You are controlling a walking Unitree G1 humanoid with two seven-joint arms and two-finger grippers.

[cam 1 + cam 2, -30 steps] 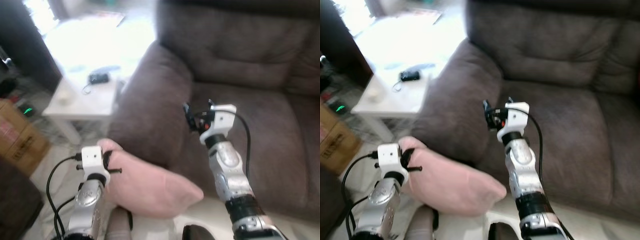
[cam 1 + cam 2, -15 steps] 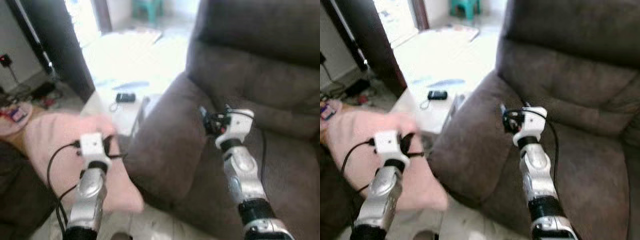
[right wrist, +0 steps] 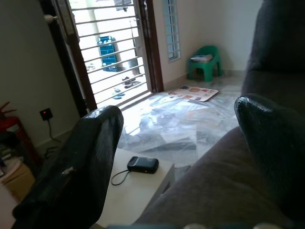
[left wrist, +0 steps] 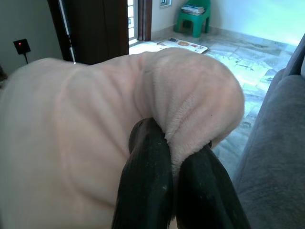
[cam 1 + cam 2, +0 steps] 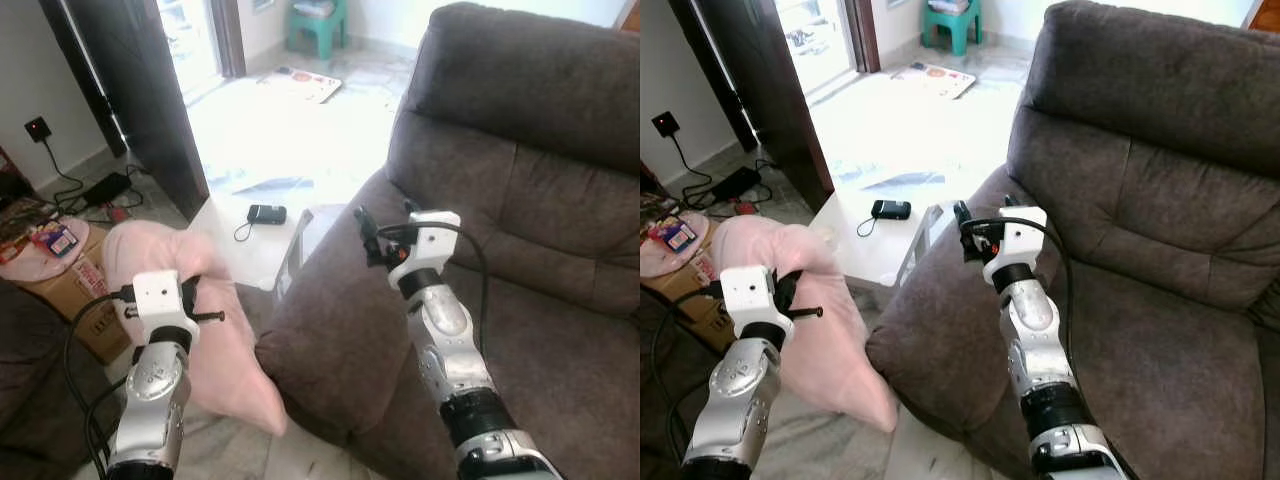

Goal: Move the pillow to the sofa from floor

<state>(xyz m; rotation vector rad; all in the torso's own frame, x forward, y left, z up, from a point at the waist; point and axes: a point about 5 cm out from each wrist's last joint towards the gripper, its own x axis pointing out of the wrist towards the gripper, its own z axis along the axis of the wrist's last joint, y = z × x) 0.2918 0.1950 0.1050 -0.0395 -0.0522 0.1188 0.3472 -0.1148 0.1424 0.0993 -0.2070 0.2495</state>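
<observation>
The left gripper [image 4: 174, 188], clamped on the pink pillow [image 5: 215, 330], has hoisted it off the floor beside the sofa [image 5: 520, 220] (right gripper [image 3: 181, 157] spread empty); placing remains.

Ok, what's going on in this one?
The robot is carrying a pink pillow toward the brown sofa. Its left gripper is shut on a fold of the pillow, which hangs off the floor beside the sofa's armrest, not yet on the seat. The right gripper hovers open above the armrest, holding nothing.
</observation>
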